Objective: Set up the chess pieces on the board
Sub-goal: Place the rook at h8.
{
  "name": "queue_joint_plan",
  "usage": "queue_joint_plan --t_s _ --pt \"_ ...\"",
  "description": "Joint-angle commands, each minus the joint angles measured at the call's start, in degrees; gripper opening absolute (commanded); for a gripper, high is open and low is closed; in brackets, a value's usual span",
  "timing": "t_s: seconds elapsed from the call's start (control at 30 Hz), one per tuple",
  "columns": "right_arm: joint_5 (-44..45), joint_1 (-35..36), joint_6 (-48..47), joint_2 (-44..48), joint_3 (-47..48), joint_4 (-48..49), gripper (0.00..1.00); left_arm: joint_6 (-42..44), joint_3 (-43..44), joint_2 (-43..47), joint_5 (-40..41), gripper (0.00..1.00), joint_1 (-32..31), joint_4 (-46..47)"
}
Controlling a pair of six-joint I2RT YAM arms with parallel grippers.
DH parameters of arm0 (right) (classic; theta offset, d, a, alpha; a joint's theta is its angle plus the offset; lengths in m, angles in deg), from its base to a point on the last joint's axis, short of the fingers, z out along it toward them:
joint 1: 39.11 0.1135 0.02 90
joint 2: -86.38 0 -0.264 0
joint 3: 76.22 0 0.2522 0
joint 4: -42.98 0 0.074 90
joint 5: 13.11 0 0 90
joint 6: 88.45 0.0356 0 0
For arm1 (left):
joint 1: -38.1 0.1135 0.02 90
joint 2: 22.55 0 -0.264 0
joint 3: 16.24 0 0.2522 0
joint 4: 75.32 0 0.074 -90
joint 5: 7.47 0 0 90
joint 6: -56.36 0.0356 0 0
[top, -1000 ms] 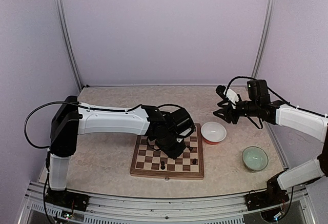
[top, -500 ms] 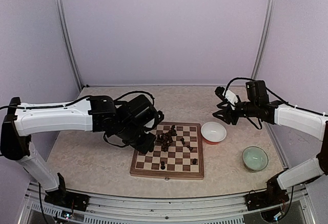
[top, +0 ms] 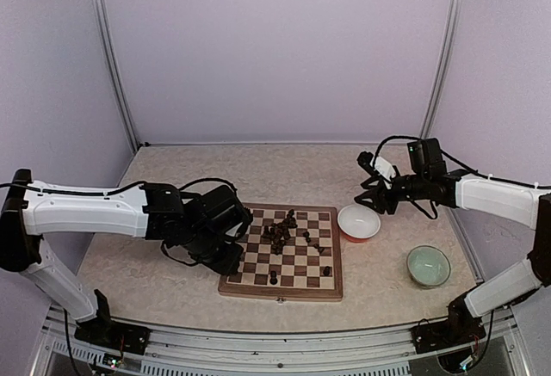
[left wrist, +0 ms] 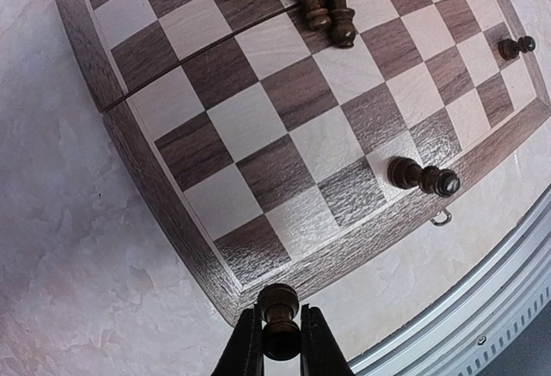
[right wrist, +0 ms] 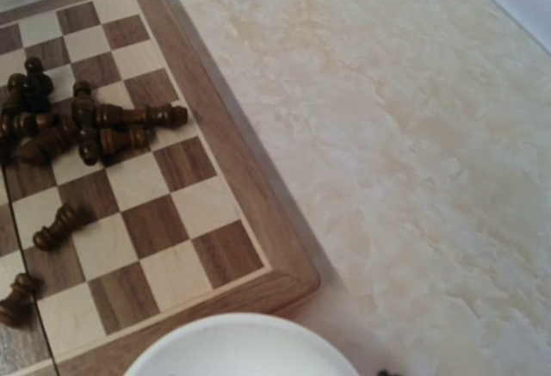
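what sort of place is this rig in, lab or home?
Probably a lab test cell: plain lilac walls and metal posts box in the table, two robot arms sit on a rail at its edge, with a chessboard laid out.

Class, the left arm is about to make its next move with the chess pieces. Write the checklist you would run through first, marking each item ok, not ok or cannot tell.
1. Left fingers shut on a chess piece: ok.
2. Held piece upright in the grip: cannot tell.
3. Held piece over a square of the board: not ok; it lines up with the near left corner's border.
4. Near-row squares by that corner free: ok; two standing pieces are further along.
5. Pile of fallen pieces apart from the near row: ok.
6. Right fingers off the board: ok, raised near the white bowl.
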Motion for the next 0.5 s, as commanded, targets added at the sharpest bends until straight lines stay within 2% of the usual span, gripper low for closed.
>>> queue_joint_plan --t_s 0.0,0.47 --pt "-1.13 -0.13 -0.18 -0.29 0.22 -0.98 0.50 1.32 -0.53 -0.73 -2.12 0.10 1.74 3.73" --pt "-1.51 -0.09 -0.72 -0.92 0.38 -1.40 0.50 2.99 -0.64 -4.58 -3.54 0.09 3.52 2.59"
